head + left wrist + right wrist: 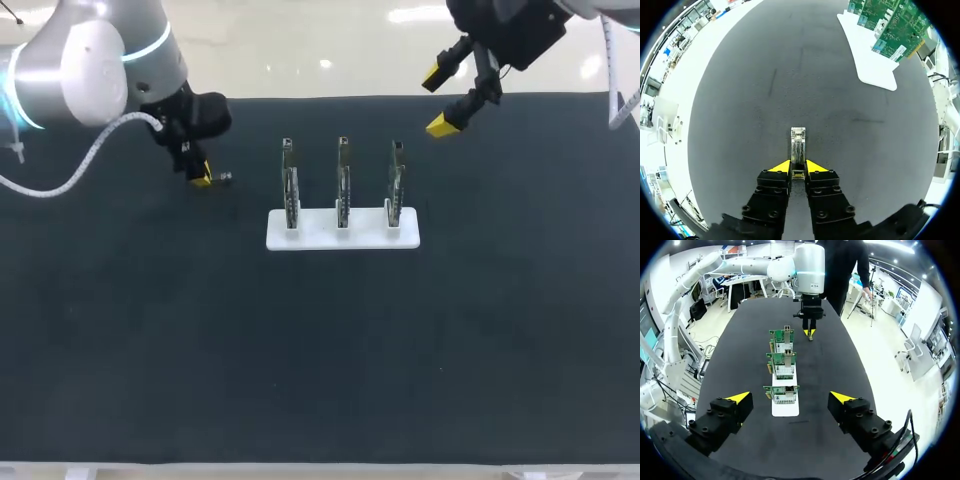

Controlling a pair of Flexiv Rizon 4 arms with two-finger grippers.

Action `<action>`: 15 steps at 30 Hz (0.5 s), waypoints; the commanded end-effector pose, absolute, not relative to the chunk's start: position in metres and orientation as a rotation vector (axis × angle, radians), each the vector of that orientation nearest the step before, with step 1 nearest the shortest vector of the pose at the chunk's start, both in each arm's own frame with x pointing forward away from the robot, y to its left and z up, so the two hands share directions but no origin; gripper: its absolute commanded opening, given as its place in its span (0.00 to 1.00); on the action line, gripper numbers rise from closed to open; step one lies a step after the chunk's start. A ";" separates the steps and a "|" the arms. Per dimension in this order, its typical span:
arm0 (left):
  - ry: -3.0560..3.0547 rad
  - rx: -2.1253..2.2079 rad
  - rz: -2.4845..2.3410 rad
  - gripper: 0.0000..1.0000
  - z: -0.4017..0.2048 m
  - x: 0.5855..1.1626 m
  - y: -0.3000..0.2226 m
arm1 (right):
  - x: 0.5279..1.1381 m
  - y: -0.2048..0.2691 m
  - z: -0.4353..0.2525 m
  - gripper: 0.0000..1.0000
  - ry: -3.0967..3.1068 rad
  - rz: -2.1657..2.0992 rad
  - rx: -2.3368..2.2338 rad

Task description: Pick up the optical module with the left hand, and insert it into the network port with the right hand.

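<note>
The dark table mat [320, 350] carries one white base plate [342, 230], and everything else is placed from it. My left arm [80, 70] comes in at the far corner on the base plate's left. My right arm [520, 30] hangs over the far edge, beyond the plate's right end.

Three green circuit boards stand upright in a row on the base plate: the left board [290, 185], the middle board [343, 185] and the right board [397, 180]. Each shows a small metal network port [288, 147] at its top edge.

The right gripper [437, 100] hovers above the mat, behind and to the right of the right board. Its fingers are spread wide with nothing between them. From its wrist, the three boards line up one behind another ahead of it.

The left gripper [798, 167] sits low over the mat, to the left of the base plate and a little behind it. Its yellow tips are pinched on the rear end of the optical module [798, 145] from both sides.

The optical module is a slim metal bar. Its long axis lies nearly flat, crosswise to the fingers, and its free end points toward the left board. That board is the nearest one to it; the other two stand beyond it. Whether the module touches the mat cannot be told.
</note>
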State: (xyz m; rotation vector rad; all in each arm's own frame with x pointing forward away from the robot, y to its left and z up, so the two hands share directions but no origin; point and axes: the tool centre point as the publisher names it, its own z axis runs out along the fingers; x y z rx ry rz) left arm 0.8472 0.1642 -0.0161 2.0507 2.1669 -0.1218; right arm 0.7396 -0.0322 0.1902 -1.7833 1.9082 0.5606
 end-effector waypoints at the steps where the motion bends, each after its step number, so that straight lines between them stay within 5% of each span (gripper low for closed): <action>1: 2.137 2.052 -0.179 0.00 -0.005 0.847 0.170 | 0.739 -0.032 0.190 1.00 1.907 0.559 -1.781; 15: 1.953 1.970 -0.433 0.00 0.072 0.799 0.184 | 0.739 -0.032 0.190 1.00 1.907 0.559 -1.781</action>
